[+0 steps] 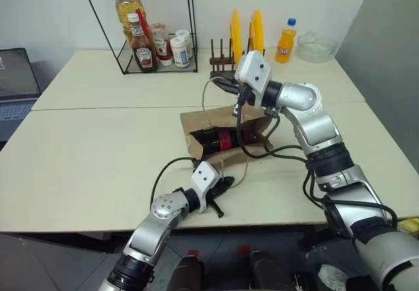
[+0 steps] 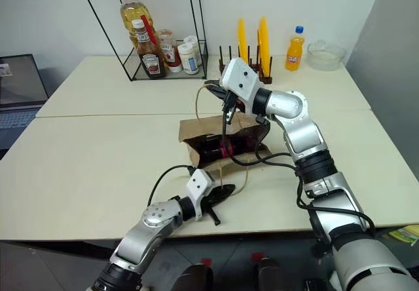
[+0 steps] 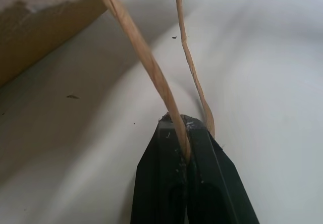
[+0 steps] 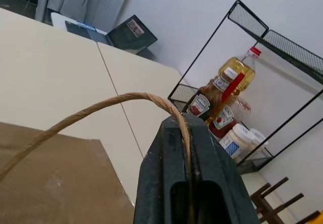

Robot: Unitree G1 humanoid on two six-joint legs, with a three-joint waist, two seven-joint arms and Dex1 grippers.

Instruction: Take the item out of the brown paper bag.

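The brown paper bag [image 1: 226,130] lies on its side near the middle of the cream surface [image 1: 98,153], its mouth facing the robot and gaping. The item [image 1: 219,140], a small cola bottle with dark liquid and a red label, lies on its side within the bag, visible through the mouth; the lettering on its label cannot be read. The right gripper [image 1: 226,84] is raised above the bag's far edge, its fingers closed on one beige loop handle [image 4: 101,105]; the right wrist view shows the cord pinched between the two black fingers. The left gripper [image 1: 224,185] sits low near the front edge of the surface, just in front of the bag, fingers closed on the other loop handle [image 3: 151,67]; the left wrist view shows the cord clamped at the fingertips with both strands running back toward the bag. At the far left of the surface stands a black wire rack [image 1: 157,25] holding a cooking oil bottle [image 1: 127,9] with a red cap, a ketchup bottle [image 1: 142,45] whose white label reads as Heinz, and small white-capped jars [image 1: 180,50] whose labels are too small to read. Further right stand a wooden rack with yellow plates [image 1: 245,35], an orange soda bottle [image 1: 285,40] with a blue cap, and a clear glass bowl [image 1: 315,47]. A laptop [image 1: 16,84] rests off the left edge.
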